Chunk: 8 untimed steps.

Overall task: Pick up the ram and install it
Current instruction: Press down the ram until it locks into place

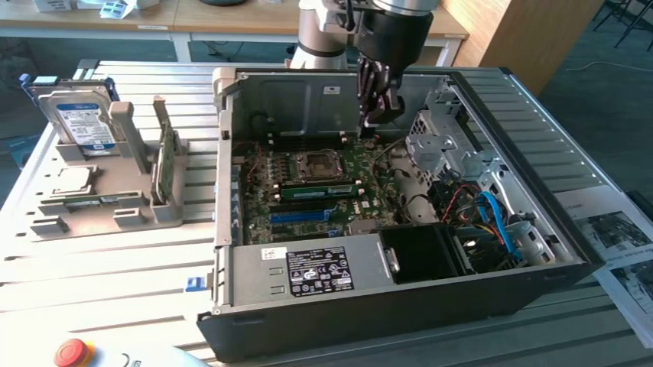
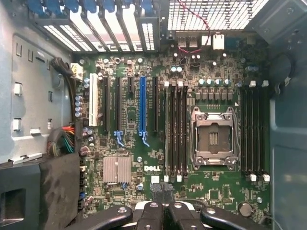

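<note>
End effector [image 1: 375, 118] closed above one motherboard [image 2: 220, 191]

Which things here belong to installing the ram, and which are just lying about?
Belong to the job:
ram, standing in a slot beside the processor socket
motherboard
open computer case
shut fingers above the board

Just lying about:
hard drive and green circuit card in the grey holder
red button
printed sheets

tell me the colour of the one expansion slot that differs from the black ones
Blue; the slot shows best in the wrist view.
</note>
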Motion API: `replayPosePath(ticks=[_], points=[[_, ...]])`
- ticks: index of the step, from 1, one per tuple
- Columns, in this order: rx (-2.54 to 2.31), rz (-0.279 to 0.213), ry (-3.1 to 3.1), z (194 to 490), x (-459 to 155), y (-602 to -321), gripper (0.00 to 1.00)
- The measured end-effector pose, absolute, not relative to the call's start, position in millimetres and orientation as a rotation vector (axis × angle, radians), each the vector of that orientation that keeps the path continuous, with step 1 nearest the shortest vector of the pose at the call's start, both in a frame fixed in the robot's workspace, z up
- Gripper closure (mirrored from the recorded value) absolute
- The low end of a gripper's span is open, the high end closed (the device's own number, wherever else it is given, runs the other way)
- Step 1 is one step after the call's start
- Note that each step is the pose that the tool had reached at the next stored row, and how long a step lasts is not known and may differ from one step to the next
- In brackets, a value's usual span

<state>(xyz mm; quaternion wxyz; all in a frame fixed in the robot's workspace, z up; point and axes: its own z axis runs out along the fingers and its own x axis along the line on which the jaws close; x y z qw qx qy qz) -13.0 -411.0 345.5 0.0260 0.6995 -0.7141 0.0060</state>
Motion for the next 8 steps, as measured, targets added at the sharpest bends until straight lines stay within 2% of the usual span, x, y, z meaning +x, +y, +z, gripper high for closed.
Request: replayPosePath(ticks=[8], points=[[2.188, 0.017, -2.233, 345.3, -13.0, -411.5, 0.90]])
